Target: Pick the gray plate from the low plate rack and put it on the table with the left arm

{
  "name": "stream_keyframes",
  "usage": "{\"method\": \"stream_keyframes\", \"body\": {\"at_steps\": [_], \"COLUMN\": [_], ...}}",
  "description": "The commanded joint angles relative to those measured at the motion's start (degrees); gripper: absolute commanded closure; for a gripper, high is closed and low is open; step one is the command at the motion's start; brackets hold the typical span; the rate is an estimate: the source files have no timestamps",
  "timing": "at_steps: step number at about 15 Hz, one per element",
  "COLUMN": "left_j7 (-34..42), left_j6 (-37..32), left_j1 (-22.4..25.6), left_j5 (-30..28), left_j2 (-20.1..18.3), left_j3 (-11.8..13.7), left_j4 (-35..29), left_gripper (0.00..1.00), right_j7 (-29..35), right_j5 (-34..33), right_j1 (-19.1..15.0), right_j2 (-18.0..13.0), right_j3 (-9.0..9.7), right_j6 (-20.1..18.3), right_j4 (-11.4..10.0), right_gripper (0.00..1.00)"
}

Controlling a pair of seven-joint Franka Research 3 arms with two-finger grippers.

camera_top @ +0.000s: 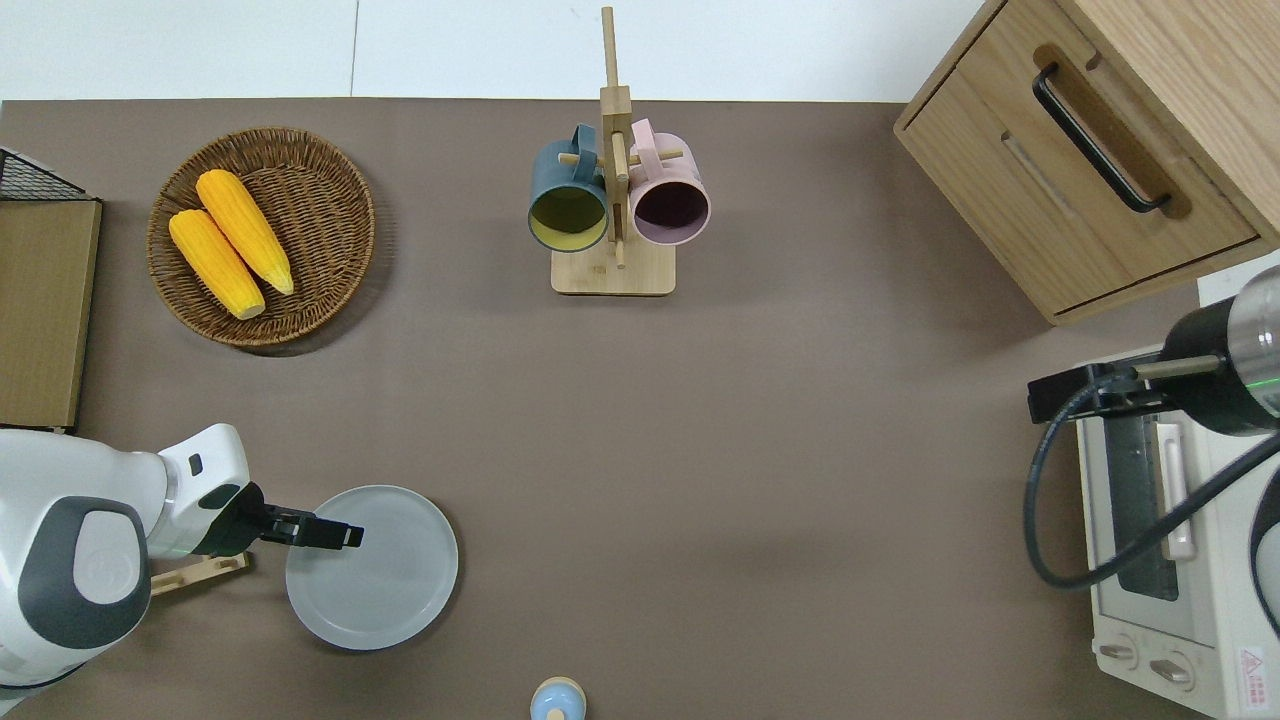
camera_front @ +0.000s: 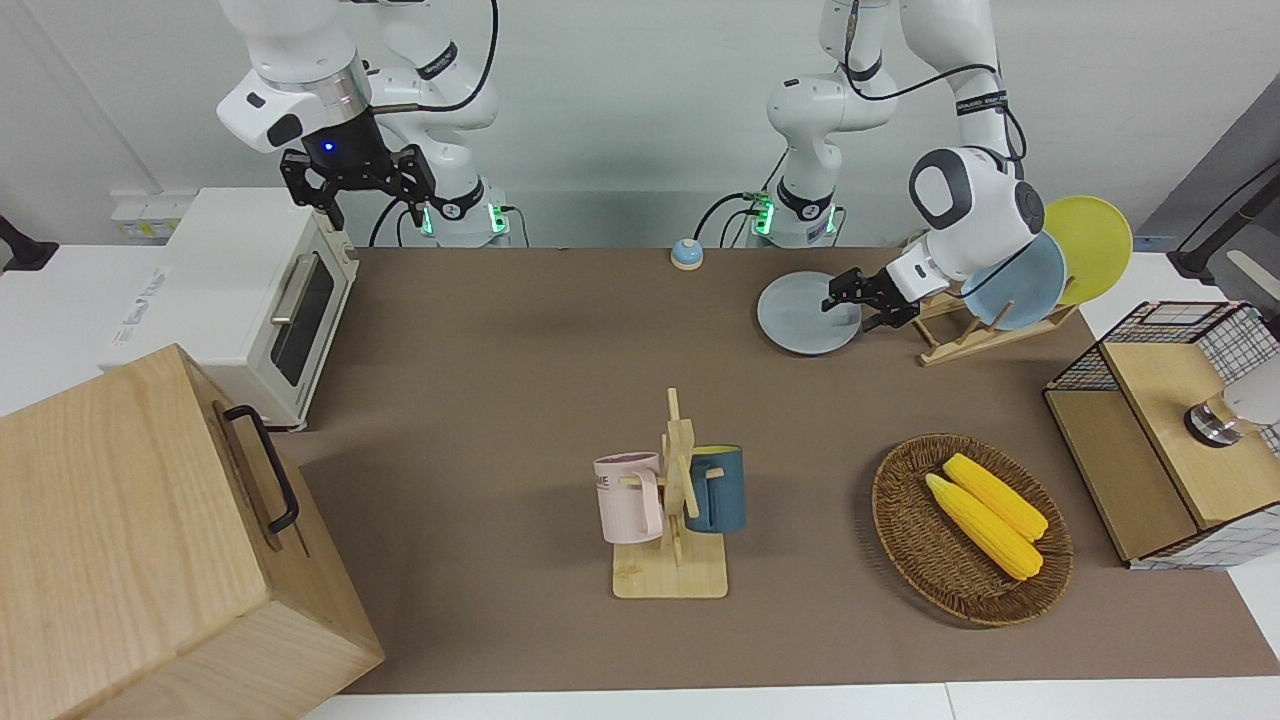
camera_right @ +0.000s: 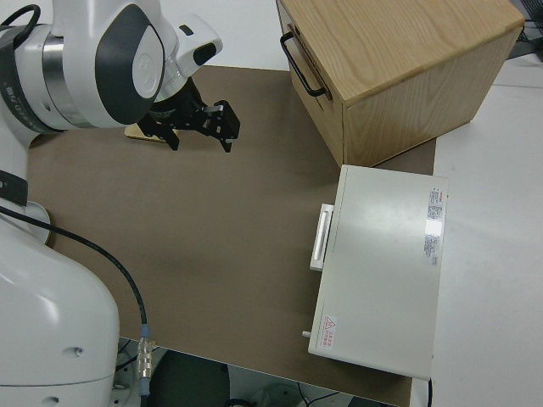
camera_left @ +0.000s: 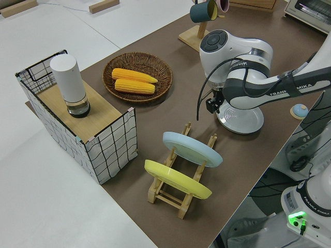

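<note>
— Gray plate [camera_top: 385,585] looks to lie flat on the table [camera_top: 760,450], near the robots and just beside the low plate rack [camera_front: 965,343]. The left gripper [camera_top: 340,535] is at its rim; the fingers are open and don't clamp it.

— Risks?

— If they did, withdrawing would drag the plate. A careless retreat could knock the rack, which holds the light blue plate [camera_left: 191,149] and yellow plate [camera_left: 176,178]. The right arm's parked, its gripper [camera_front: 357,190] with fingers spread.

— Farther out?

— A wicker basket [camera_top: 330,200] holds two corn cobs [camera_top: 245,230].

Right arm [camera_right: 102,68] over brown table [camera_right: 221,246], its gripper [camera_right: 226,127] parted, wooden cabinet [camera_right: 399,68], white toaster oven [camera_right: 382,271]
</note>
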Motion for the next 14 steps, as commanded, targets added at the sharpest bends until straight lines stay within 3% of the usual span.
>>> {"method": "stream_keyframes", "body": {"at_steps": [1,6,14], "left_j7": [-1.5,-4.4,-13.4], "left_j6": [0.1,-5.0,-19.5], "left_j1": [0.0,0.3,-0.1], "left_j5": [2.8,7.8,17.1], "left_j2": [-0.7,-1.0,-1.1], "left_j3": [0.5,1.0,0.5], "left_j4": [3.1,10.4,29.2], "left_gripper": [0.00,0.00,0.00], "right_j7": [0.0,0.0,0.0], "right_j5": [0.4,0.4,0.4], "right_j1": [-0.4,-0.4,-0.4], "right_j2": [-0.1,-0.1,-0.1], "right_j3": [0.29,0.38,0.38], "right_j6": [-0.8,-0.8,-0.8], "right_j4": [0.3,0.3,0.3], "right_gripper": [0.011,0.011,0.011]}}
